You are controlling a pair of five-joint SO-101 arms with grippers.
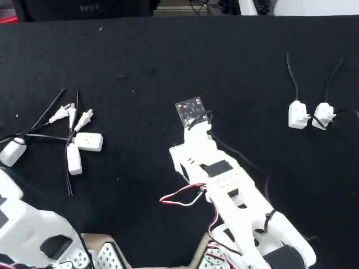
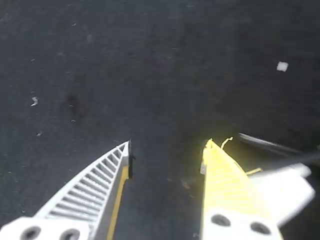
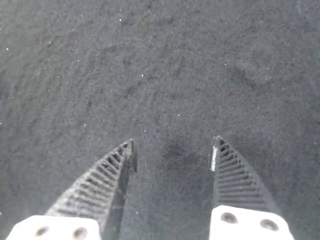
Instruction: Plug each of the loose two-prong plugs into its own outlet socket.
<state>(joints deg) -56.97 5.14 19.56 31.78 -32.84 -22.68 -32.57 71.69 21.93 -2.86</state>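
Note:
Three loose two-prong plugs (image 1: 72, 114) on black cords lie at the table's left. Beside them are two white outlet sockets (image 1: 88, 141), (image 1: 74, 158), and a third white socket (image 1: 12, 151) sits nearer the left edge. At the far right, two plug-and-socket pairs (image 1: 297, 115), (image 1: 322, 116) sit joined. My left gripper (image 2: 168, 145) is open above bare black cloth, with a white socket body (image 2: 290, 182) and its black cord (image 2: 270, 146) just beside one finger. My right gripper (image 3: 174, 141) is open over bare cloth, holding nothing. The right arm (image 1: 224, 179) stretches to the table's middle.
Black cloth (image 1: 168, 61) covers the whole table. The left arm's base (image 1: 28, 230) stands at the near left corner. Red, white and black wires (image 1: 182, 196) loop off the right arm. A small white fleck (image 2: 282, 66) lies on the cloth.

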